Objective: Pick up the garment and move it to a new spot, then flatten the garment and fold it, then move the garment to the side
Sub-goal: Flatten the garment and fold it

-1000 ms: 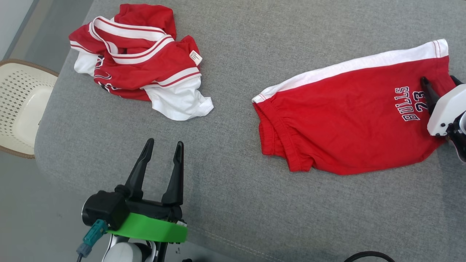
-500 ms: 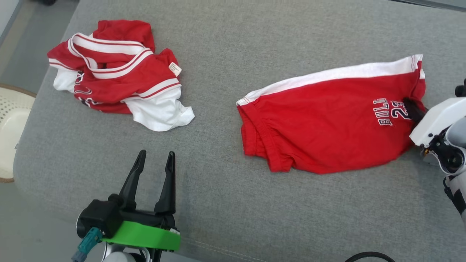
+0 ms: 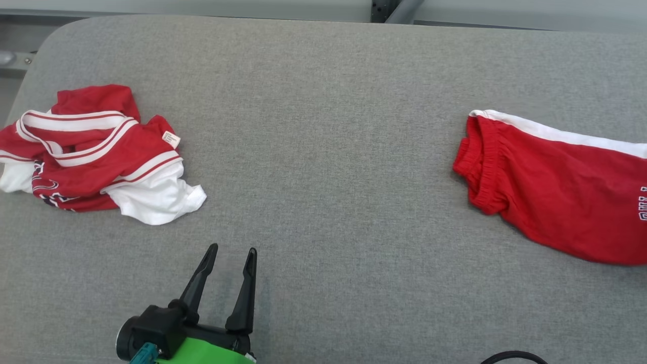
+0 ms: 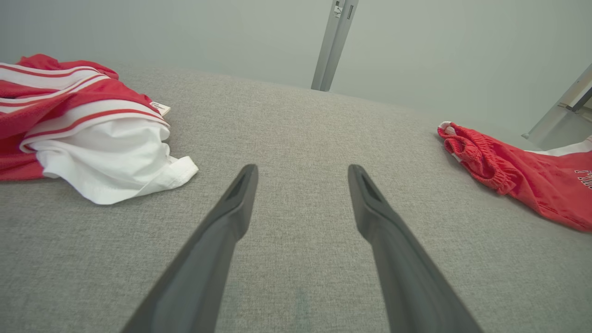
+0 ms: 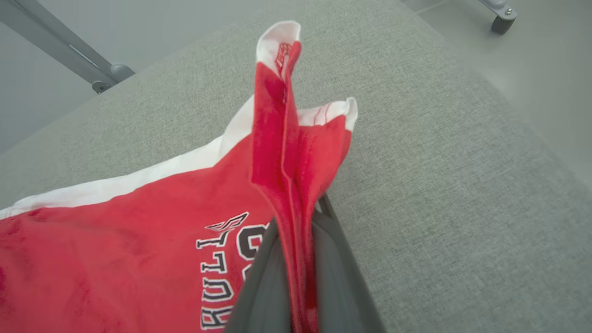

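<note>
R gripper (image 5: 298, 217) clamps 1 shorts (image 5: 115, 240), 1 jersey (image 3: 96, 151) well apart.

Light is soft and even, with faint shadows beneath the jersey (image 3: 91, 146). In the right wrist view the shorts (image 5: 115, 249) blur close to the lens.

The grey cushion (image 3: 323, 101) is coarse woven cloth, matt. At its right edge the red shorts with a white side stripe (image 3: 556, 202) are matt knit cloth; so is the crumpled red-and-white jersey (image 3: 91, 162) at its left edge. The left gripper (image 3: 232, 248) has matt dark plastic fingers.
</note>
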Controlling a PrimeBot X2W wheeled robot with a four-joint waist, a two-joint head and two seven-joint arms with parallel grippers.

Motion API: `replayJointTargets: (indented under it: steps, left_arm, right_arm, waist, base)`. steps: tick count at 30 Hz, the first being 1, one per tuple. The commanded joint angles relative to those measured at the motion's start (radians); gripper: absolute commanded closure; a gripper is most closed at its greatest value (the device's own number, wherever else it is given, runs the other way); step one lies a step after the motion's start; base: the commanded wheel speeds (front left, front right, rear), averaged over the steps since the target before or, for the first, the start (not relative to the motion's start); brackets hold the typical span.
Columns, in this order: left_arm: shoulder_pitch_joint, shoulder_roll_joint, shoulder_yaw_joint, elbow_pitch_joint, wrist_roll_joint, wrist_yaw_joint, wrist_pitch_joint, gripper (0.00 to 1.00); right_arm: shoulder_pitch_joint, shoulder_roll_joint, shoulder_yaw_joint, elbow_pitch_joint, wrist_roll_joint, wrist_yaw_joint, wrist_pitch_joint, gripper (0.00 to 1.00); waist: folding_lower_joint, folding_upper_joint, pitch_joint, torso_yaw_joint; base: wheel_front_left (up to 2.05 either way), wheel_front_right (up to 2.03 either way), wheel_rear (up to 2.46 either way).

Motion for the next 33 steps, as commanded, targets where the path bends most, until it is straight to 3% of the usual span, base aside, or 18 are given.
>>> replayJointTargets:
  steps: [1,6,12,15,19,26,27,28,33]
  left_arm:
    - [0.026,0.009,-0.003,0.005,0.005,0.000,0.000,0.00]
    - [0.045,0.001,-0.004,0.011,-0.001,0.000,0.000,0.00]
    - [0.041,0.003,-0.022,0.031,0.006,0.000,0.000,0.00]
    - [0.023,0.015,-0.037,0.047,0.009,0.000,0.000,0.00]
    - [0.004,0.023,-0.049,0.062,0.001,0.000,0.000,0.00]
    - [0.003,0.016,-0.042,0.082,-0.012,0.000,0.000,0.00]
    - [0.006,0.013,-0.042,0.084,-0.013,0.000,0.000,0.00]
    - [0.008,0.011,-0.041,0.087,-0.015,0.000,0.000,0.00]
    - [0.025,0.003,-0.037,0.100,-0.016,0.000,0.000,0.00]
  right_arm:
    - [0.001,-0.007,-0.013,-0.019,-0.027,-0.001,-0.026,1.00]
    - [-0.029,0.056,0.044,-0.184,-0.074,-0.001,-0.014,1.00]
    - [-0.052,0.233,0.163,-0.351,-0.139,-0.001,0.042,1.00]
    - [-0.077,0.326,0.193,-0.350,-0.195,-0.001,0.045,1.00]
    - [-0.106,0.399,0.197,-0.310,-0.269,-0.001,0.034,1.00]
    - [-0.144,0.446,0.169,-0.249,-0.368,-0.001,0.012,1.00]
    - [-0.147,0.454,0.166,-0.245,-0.377,-0.001,0.007,0.80]
    - [-0.148,0.458,0.164,-0.247,-0.386,-0.001,0.001,0.00]
    - [-0.097,0.460,0.196,-0.338,-0.389,-0.001,0.000,0.00]
  waist:
    - [0.0000,0.0000,-0.029,-0.033]
    - [0.0000,0.0000,-0.036,-0.047]
    - [0.0000,0.0000,-0.032,-0.067]
    - [0.0000,0.0000,-0.025,-0.064]
    - [0.0000,0.0000,-0.016,-0.047]
    - [0.0000,0.0000,-0.011,-0.030]
    - [0.0000,0.0000,-0.011,-0.029]
    - [0.0000,0.0000,-0.012,-0.028]
    - [0.0000,0.0000,-0.028,-0.030]
  base:
    - [0.00,0.00,0.00]
    - [0.00,0.00,0.00]
    - [0.00,0.00,0.00]
    - [0.00,0.00,0.00]
    - [0.00,0.00,0.00]
    - [0.00,0.00,0.00]
    - [0.00,0.00,0.00]
    - [0.00,0.00,0.00]
    - [0.00,0.00,0.00]
